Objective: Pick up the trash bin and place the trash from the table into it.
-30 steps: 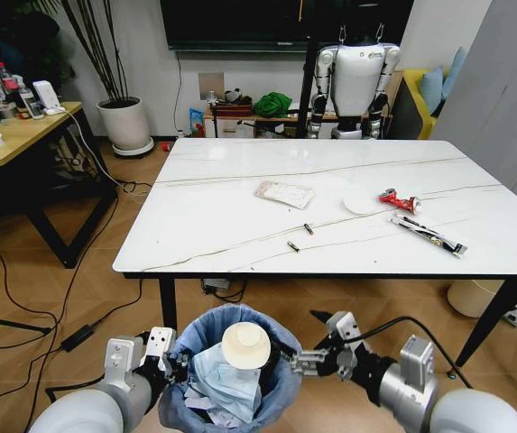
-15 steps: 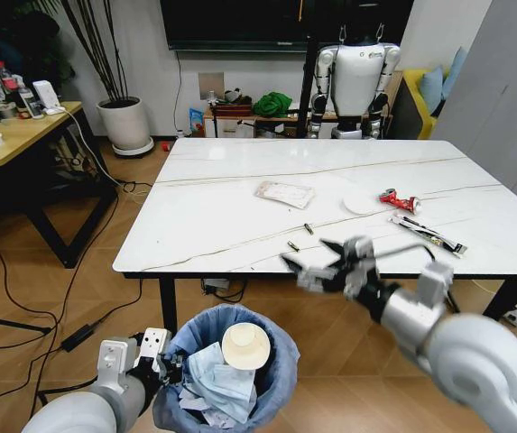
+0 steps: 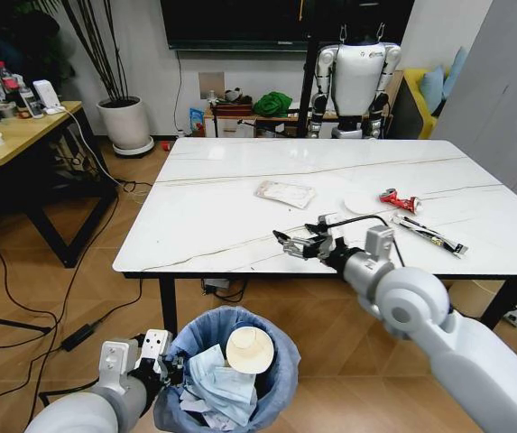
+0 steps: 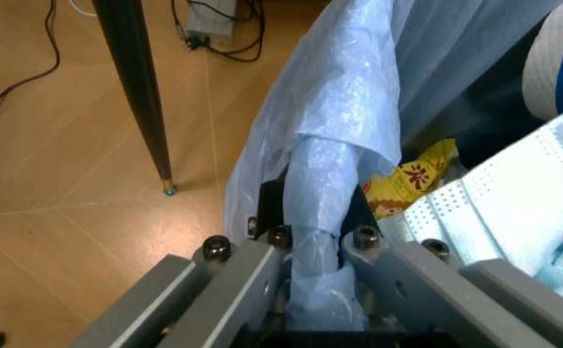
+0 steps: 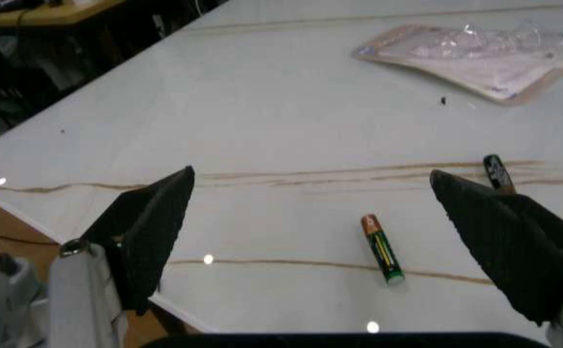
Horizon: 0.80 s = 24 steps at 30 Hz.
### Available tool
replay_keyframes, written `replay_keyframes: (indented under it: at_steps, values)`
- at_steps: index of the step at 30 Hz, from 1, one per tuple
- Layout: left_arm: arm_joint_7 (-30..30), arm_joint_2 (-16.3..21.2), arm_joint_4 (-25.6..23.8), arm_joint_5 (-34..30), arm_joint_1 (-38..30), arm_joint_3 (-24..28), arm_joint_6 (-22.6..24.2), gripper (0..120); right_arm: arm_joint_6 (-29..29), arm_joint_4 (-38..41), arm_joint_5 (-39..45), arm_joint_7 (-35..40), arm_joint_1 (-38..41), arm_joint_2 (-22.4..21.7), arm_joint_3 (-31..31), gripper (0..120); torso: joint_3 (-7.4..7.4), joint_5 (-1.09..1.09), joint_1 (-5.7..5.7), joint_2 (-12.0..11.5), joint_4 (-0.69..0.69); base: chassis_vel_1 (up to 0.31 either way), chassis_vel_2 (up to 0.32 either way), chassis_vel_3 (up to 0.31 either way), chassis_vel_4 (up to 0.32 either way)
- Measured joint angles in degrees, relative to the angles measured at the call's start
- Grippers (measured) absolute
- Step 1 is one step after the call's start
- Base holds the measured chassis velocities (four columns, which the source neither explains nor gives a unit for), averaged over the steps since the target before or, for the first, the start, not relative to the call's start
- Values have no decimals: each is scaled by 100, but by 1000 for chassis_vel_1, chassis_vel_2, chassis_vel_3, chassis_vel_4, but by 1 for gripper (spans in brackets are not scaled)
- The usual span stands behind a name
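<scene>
- Two batteries lie nearest your right end effector, which hangs spread wide over the front edge of the surface, centre of the head frame.
- In the right wrist frame, the nearer battery sits between the fingers; the other battery lies further off, toward the right finger.
- Centre the nearer battery between the fingers, lower until the tips nearly touch the top, then close; it is round and will likely roll.
- Your left end effector is clenched on the bag-lined rim of the bin, at the lower centre of the head frame, below the front edge.
- Keep that hold steady.
- Inside the bin: a mask, a cup, and a yellow wrapper.
- A clear packet, lid, red wrapper and long packet wait further back.
</scene>
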Motion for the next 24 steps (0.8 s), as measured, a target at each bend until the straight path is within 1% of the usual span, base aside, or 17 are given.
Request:
replay_keyframes:
  at_steps: [2,5,12,19,24]
  values:
    - [0,0,0,0,0,-2,0,0,-27,-67,-6,-7,34,-14,-42,89,0,0,0,0,0,0,0,0,0]
    - [0,-43,13,13,0,5,0,0,-92,-362,-20,-22,215,-46,-185,79,-1,0,0,0,0,0,0,0,0]
    - [0,-98,13,50,23,19,0,0,-137,-601,-15,-20,292,-62,-282,76,-1,0,0,1,1,0,0,0,0]
    - [0,-98,2,51,29,4,0,0,-165,-594,-16,7,241,-94,-285,75,-1,0,0,2,0,0,0,0,0]
    - [3,-130,-6,98,46,27,0,0,-173,-585,21,84,243,-128,-292,69,-1,0,0,2,1,0,0,0,0]
